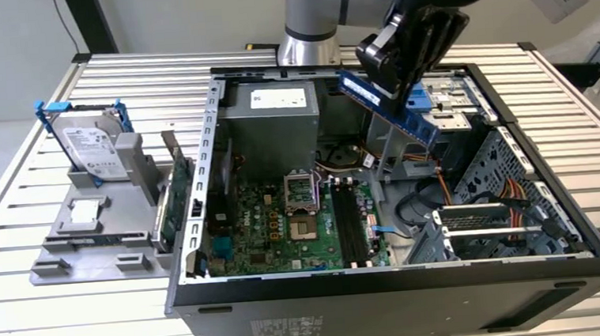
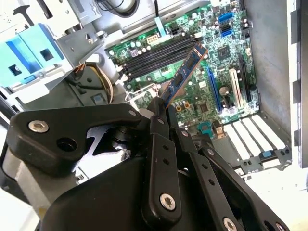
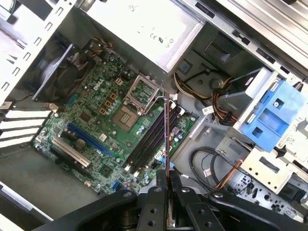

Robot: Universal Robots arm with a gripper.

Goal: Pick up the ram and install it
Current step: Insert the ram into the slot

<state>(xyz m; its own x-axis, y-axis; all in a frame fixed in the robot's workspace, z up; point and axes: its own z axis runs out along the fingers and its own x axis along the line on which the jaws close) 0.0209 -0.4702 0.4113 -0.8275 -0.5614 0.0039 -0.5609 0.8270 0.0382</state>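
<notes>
My gripper [image 1: 392,78] hangs over the open computer case [image 1: 392,276], shut on the ram [image 1: 386,106], a long blue stick held tilted above the case's far right part. In the second wrist view the ram [image 2: 185,72] juts from between the black fingers [image 2: 159,120], over the motherboard. The first wrist view shows the ram [image 3: 167,130] edge-on, at an angle to the black memory slots [image 3: 151,137] below it. Those slots [image 1: 348,228] lie on the green motherboard [image 1: 267,234], lower than the stick and nearer the case's front wall.
A silver hard drive in a blue frame [image 1: 92,147] stands on a grey holder [image 1: 98,230] at the exterior view's left, with a green expansion card [image 1: 180,188] beside it. Inside the case are a power supply [image 1: 271,122], a CPU socket [image 1: 299,190], a drive cage [image 1: 497,194] and loose cables [image 1: 440,198].
</notes>
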